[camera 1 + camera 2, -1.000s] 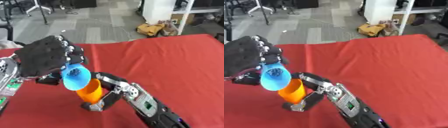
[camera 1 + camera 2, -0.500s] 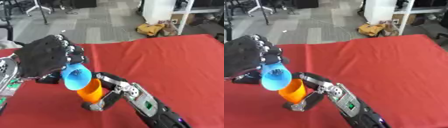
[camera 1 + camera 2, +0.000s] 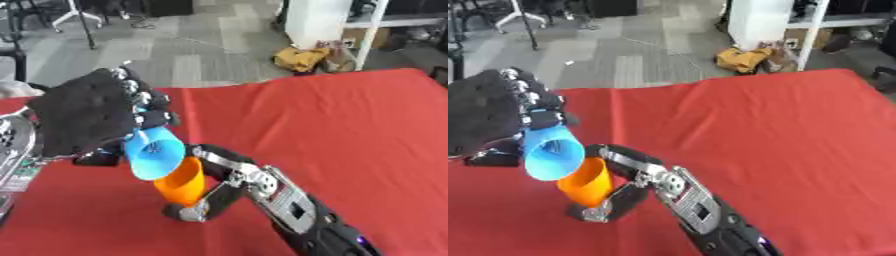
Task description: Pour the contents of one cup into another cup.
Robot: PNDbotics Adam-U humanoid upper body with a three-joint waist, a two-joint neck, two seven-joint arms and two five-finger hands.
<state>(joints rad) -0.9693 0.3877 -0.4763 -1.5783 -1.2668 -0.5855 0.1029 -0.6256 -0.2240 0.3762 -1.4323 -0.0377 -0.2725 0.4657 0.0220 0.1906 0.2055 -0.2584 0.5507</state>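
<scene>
– Where is the blue cup [image 3: 153, 153] being kept?

– It is being gripped in the curled fingers of the left hand [image 3: 87, 117], tipped on its side, with its mouth lying against the rim of the orange cup [image 3: 182, 182].

– And the orange cup?

– It is being held above the red table [image 3: 350, 125] near the front left corner, the right hand [image 3: 214, 192] being wrapped around it.

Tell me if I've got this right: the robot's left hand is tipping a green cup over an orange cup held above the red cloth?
Nearly. The tipped cup is blue, not green, as the left eye view shows. The left hand does tip it over the orange cup held above the red cloth.
</scene>
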